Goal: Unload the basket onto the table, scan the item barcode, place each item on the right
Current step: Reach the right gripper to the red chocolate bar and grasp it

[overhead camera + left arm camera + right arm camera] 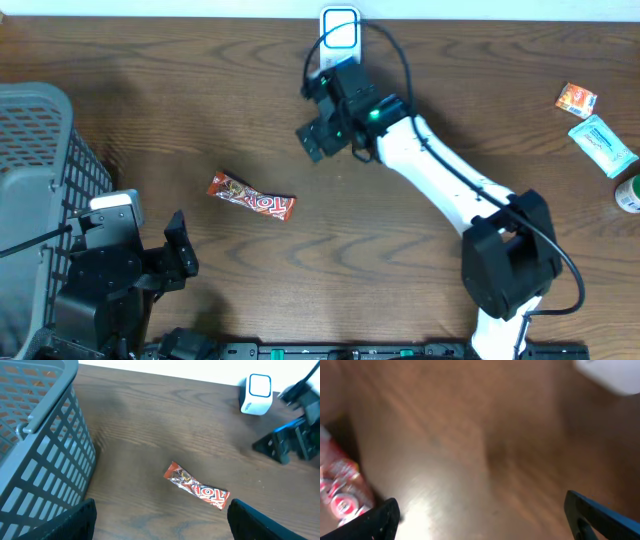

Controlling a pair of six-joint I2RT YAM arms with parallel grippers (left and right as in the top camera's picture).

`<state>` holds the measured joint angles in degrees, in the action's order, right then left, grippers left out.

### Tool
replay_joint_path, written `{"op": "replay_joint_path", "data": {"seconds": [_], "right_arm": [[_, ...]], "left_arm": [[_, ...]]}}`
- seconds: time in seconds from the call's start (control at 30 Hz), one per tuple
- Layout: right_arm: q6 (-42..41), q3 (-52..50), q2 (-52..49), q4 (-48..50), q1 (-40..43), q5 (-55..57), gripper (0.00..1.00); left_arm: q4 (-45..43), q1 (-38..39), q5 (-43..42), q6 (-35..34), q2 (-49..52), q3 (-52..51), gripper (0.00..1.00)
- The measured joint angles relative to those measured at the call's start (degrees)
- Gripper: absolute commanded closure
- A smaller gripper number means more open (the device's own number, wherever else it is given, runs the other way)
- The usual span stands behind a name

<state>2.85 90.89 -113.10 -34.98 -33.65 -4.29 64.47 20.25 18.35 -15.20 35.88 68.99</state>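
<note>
Lying loose mid-table, gripped by nothing: the candy bar, well short of the white scanner at the 12 o'clock edge. Spread wide and empty, the left gripper at the bar's 7 o'clock, held still beside the basket. Likewise splayed, the right gripper, just at the scanner's 6 o'clock, perhaps on its way to pick up the bar.

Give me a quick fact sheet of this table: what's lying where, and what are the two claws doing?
item to scan: candy bar in a red wrapper, flat on the table, untouched
scanner: white box with a blue outline, at the far edge
basket: grey plastic, far left
left gripper: open, empty, held still beside the basket
right gripper: open, empty, over bare wood between scanner and candy bar
other items: orange packet and pale blue packet, far right
</note>
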Motion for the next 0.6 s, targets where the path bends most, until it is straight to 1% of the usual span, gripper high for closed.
{"op": "replay_joint_path", "data": {"seconds": [0.1, 0.2, 0.23, 0.27, 0.3, 0.4, 0.43, 0.47, 0.5, 0.53, 0.57, 0.6], "right_arm": [[-0.22, 0.0, -0.13, -1.7, -2.12, -1.62, 0.01], [-0.28, 0.0, -0.13, -4.07, -4.35, -2.58, 0.12], [-0.33, 0.0, -0.13, -4.5, -5.27, -2.71, 0.2], [-0.07, 0.0, -0.13, -4.66, -6.34, -2.99, 0.37], [-0.02, 0.0, -0.13, -4.55, -7.26, -3.1, 0.49], [0.35, -1.05, -0.13, -2.56, -9.84, -3.52, 0.76], [0.37, -1.66, -0.13, -2.05, -10.73, -3.67, 0.78], [0.09, -2.36, -0.2, -1.55, -11.56, -3.74, 0.76], [0.15, -3.06, -0.39, -1.09, -12.37, -3.82, 0.67], [0.15, -3.45, -0.59, -0.74, -12.83, -3.85, 0.52], [0.2, -3.98, -0.9, -0.24, -13.42, -3.93, 0.28], [0.11, -4.61, -1.22, 0.2, -13.86, -3.89, 0.21]], "left_arm": [[0.0, 0.0, 0.0, 0.0, 0.0, 0.0, 0.16], [0.0, 0.0, 0.0, 0.0, 0.0, 0.0, 0.16], [0.02, 0.0, 0.0, 0.0, 0.0, 0.0, 0.16], [0.0, 0.0, 0.0, 0.0, 0.0, 0.0, 0.16], [0.0, 0.0, 0.0, 0.0, 0.0, 0.0, 0.16], [0.0, 0.0, 0.0, 0.0, 0.0, 0.0, 0.16], [0.0, 0.0, 0.0, 0.0, 0.0, 0.0, 0.16], [0.02, 0.0, 0.0, 0.0, 0.0, 0.0, 0.16], [0.02, 0.0, 0.0, 0.0, 0.0, 0.0, 0.16], [0.0, 0.0, 0.0, 0.0, 0.0, 0.0, 0.16], [0.02, 0.0, 0.0, 0.0, 0.0, 0.0, 0.16], [0.0, 0.0, 0.0, 0.0, 0.0, 0.0, 0.16]]}}
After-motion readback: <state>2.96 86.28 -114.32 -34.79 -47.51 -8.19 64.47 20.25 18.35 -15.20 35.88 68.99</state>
